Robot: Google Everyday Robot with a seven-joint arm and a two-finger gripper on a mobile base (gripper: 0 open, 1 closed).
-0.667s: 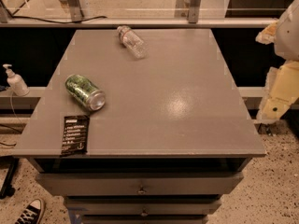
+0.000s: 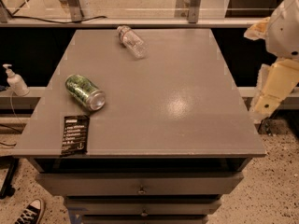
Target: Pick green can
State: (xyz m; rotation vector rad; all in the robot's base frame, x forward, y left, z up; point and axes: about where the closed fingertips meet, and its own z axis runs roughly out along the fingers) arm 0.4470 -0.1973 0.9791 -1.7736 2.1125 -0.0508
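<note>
Green can point(image 2: 84, 92) lies on its side, left on the tabletop point(image 2: 177, 78); end effector point(image 2: 268, 97) hangs beyond the right edge, open and empty.

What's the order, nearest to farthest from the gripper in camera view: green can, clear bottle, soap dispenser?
The gripper sits off the table's right edge.
1. clear bottle, far centre.
2. green can, left side.
3. soap dispenser, beyond the left edge.

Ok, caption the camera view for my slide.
Green can on its side at the table's left, black packet in front, clear bottle at the back; gripper hangs beyond the right edge.
</note>
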